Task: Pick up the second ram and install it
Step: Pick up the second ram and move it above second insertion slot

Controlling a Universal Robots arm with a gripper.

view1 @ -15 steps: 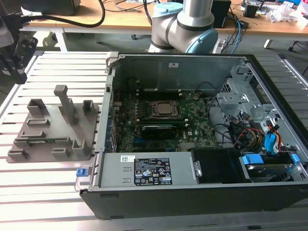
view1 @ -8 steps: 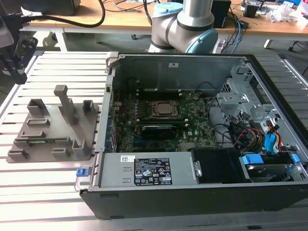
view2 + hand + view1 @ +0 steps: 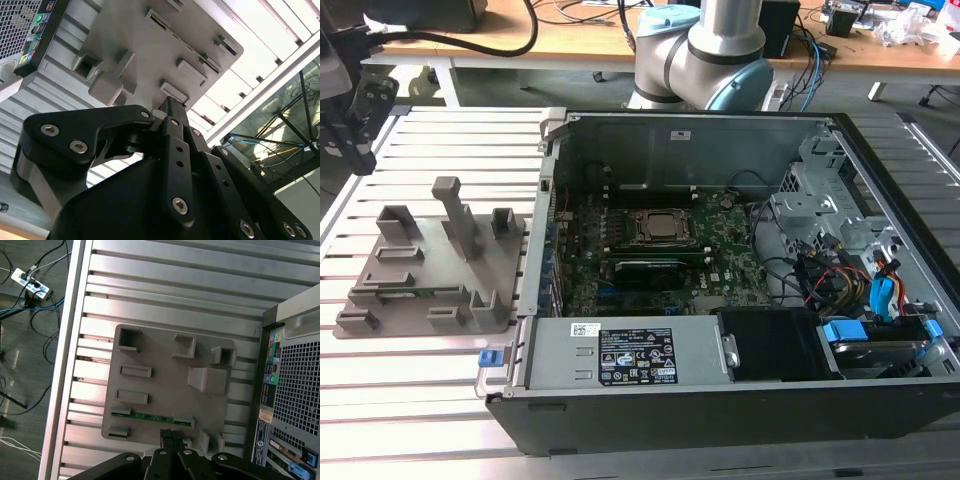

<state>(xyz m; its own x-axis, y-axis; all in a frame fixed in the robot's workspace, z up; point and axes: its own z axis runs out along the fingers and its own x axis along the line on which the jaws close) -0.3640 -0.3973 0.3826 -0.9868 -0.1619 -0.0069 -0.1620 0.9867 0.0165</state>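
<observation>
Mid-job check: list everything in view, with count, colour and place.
second ram: one, green, lying in the fixture tray
fixture tray: one, grey, on the table beside the case
computer case: one, black, open, on the table
motherboard: one, green, inside the case
table: one, silver slats, under everything
robot arm: one, grey and blue, past the case's far side in the exterior view
gripper: one, black, shut, over the tray near the ram

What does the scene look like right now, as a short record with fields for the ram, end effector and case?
second ram: sits in the grey tray, not yet picked up
end effector: shut, empty, pointed at the tray, apart from the ram
computer case: open, on the slotted table, at the exterior view's right of the tray
</observation>
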